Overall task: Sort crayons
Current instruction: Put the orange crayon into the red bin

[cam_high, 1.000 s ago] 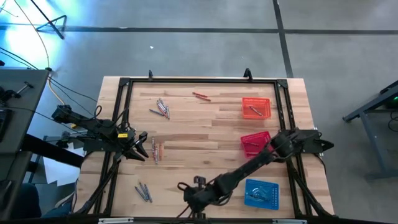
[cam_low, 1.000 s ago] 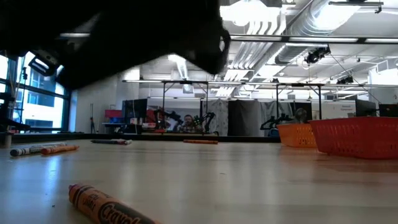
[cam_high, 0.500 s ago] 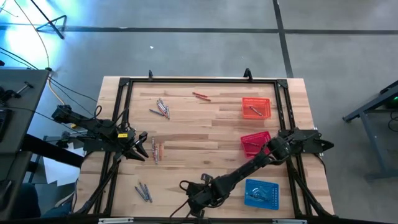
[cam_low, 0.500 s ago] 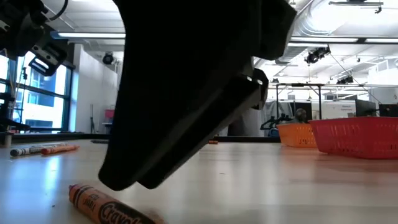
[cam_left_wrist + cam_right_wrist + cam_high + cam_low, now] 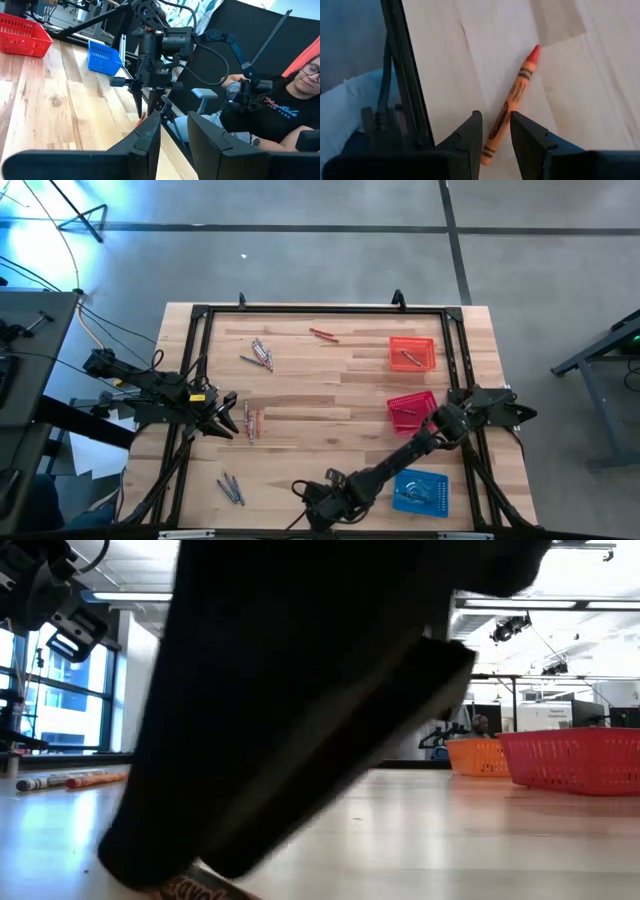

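While the right gripper (image 5: 496, 135) hangs with fingers slightly parted over the orange crayon (image 5: 511, 102) at the tabletop's (image 5: 330, 385) near edge, a skewed closing risks flicking it overboard; the left gripper (image 5: 226, 416), fingers apart, waits near the left edge.

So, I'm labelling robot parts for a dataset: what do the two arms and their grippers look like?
Both arms are dark, nearly black, with jointed segments. The left arm carries loose black cables and a small yellow marking near its wrist. The left gripper and right gripper each have two flat, dark, wedge-shaped fingers. Seen from the left wrist, the right arm's wrist is boxy, with looping black cables.
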Controlling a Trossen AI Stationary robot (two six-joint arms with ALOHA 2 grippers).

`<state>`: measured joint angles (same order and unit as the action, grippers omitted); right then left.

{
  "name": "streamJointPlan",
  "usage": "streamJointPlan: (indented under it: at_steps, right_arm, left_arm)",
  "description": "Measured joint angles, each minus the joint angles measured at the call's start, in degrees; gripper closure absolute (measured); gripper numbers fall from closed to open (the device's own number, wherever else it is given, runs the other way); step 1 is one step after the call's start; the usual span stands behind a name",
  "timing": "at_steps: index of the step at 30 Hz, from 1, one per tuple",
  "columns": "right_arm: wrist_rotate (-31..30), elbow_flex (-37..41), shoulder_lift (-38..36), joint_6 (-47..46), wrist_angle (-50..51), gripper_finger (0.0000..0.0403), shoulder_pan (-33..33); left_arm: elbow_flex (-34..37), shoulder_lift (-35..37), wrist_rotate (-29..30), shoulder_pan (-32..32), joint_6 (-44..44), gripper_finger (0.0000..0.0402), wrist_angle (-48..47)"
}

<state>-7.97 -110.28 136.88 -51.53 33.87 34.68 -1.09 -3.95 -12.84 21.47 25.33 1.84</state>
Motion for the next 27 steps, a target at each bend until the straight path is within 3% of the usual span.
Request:
streamJointPlan:
  at_steps: [16,24,27]
  right_arm:
    - [-0.18,0.15,2.14,0.55,3.38,0.0311,-0.58]
    - [2.11,0.26,2.21,3.41,3.65,0.0388,-1.27]
    - [3.89,0.33,2.02,3.83,3.76,0.0393,-1.64]
  left_arm:
    - [0.01,0.0,-0.01,0.0,-0.01,0.0316,0.0]
    - [-0.01,-0.01,0.0,0.0,-0.01,0.0316,-0.01]
    - [0.01,0.0,0.0,-0.01,-0.01,0.0316,-0.01]
